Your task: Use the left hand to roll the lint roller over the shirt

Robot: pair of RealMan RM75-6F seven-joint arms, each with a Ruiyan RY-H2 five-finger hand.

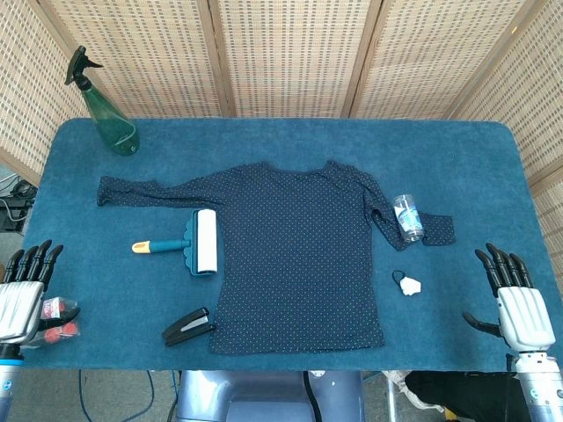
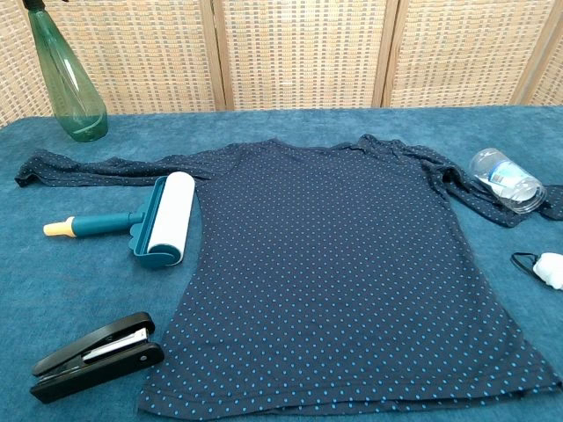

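A dark blue dotted shirt (image 1: 299, 255) (image 2: 334, 264) lies flat in the middle of the blue table, sleeves spread to both sides. The lint roller (image 1: 189, 243) (image 2: 145, 221), with a white roll, teal frame and yellow-tipped handle, lies at the shirt's left edge, its roll partly on the fabric. My left hand (image 1: 25, 288) hovers open at the table's near left corner, well left of the roller. At the near right corner my right hand (image 1: 515, 297) is open too. Neither hand shows in the chest view.
A green spray bottle (image 1: 107, 112) (image 2: 63, 81) stands at the back left. A black stapler (image 1: 188, 327) (image 2: 97, 354) lies near the front edge. A clear plastic bottle (image 1: 408, 216) (image 2: 504, 179) rests on the right sleeve, a small white clip (image 1: 408, 283) (image 2: 547, 268) nearby.
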